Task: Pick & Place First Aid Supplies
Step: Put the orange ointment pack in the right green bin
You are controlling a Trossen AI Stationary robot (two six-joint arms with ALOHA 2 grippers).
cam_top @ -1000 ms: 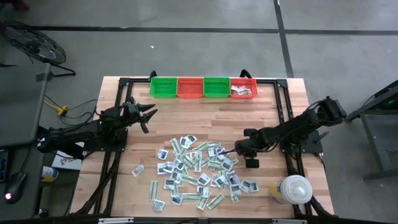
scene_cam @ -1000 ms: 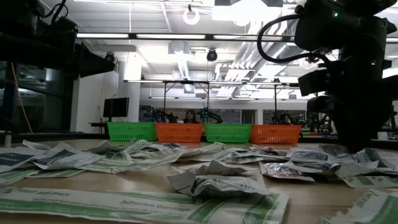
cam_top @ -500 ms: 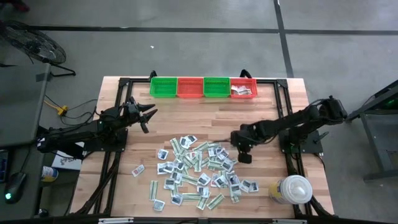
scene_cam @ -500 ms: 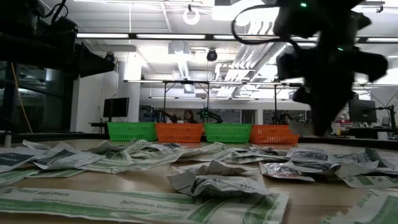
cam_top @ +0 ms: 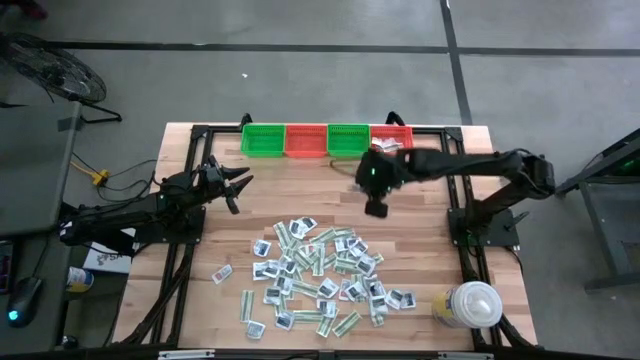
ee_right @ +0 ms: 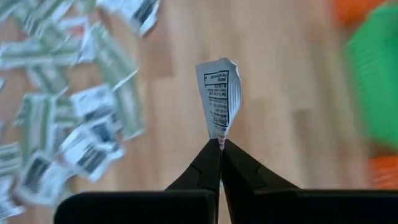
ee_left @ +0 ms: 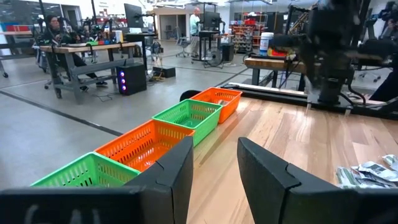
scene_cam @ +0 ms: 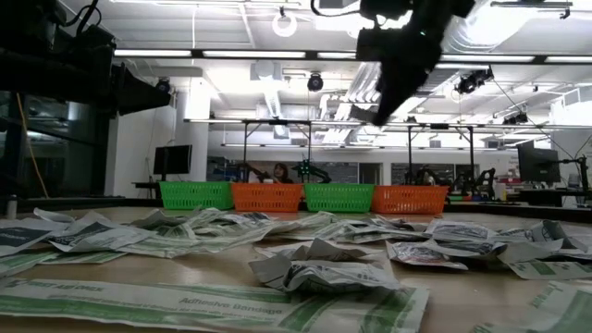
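Four baskets (cam_top: 326, 140); right gripper (ee_right: 220, 144) jaws clamp one packet (ee_right: 218, 102); left gripper (ee_left: 214, 177) jaws apart.

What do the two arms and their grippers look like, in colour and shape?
Both arms are dark, almost black, built of jointed segments. The left gripper has two broad, flat, angular dark fingers. The right gripper has dark fingers tapering to narrow tips. A small green light glows on the right arm.

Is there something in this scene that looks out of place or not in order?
Nothing looks damaged. The packets lie in a loose, overlapping heap on the table; some look crumpled. One white packet hangs pinched in the right gripper. Only the rightmost basket holds anything.
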